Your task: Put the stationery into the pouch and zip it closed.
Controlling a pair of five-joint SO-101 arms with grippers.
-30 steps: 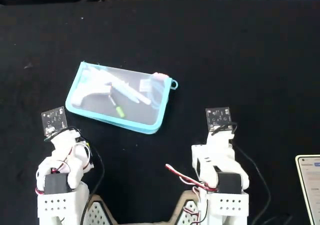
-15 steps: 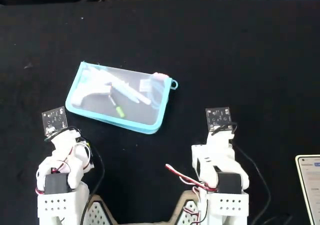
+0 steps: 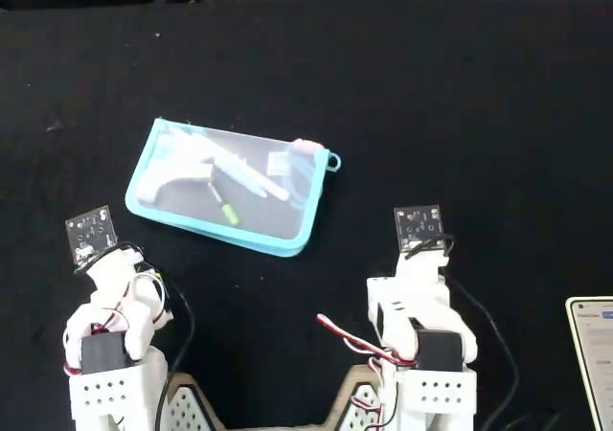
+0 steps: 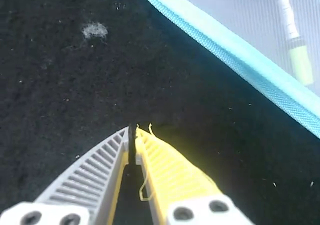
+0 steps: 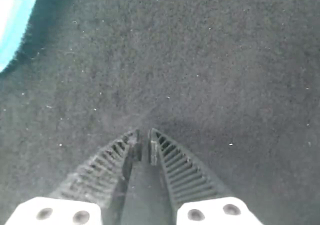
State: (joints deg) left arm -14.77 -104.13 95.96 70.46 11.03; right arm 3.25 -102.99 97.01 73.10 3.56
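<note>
A light-blue clear pouch (image 3: 230, 187) lies flat on the black table, left of centre, with white stationery and a green-tipped pen (image 3: 224, 206) inside. Its zipper pull (image 3: 332, 162) sits at the right end. In the left wrist view the pouch's blue edge (image 4: 235, 55) and the pen (image 4: 296, 50) show ahead of my left gripper (image 4: 134, 131), which is shut with nothing in it. My right gripper (image 5: 143, 133) is shut over bare cloth, with a corner of the pouch (image 5: 14, 15) far off. Both arms are folded back near the front edge, the left one (image 3: 107, 306) and the right one (image 3: 418, 297).
A phone or tablet (image 3: 594, 354) lies at the front right edge of the table. A small lint spot (image 4: 94, 30) marks the cloth near the left gripper. Dark clutter lines the far edge beyond the table.
The left arm has drawn back a little toward the left and front. The pouch and the right arm have not moved.
</note>
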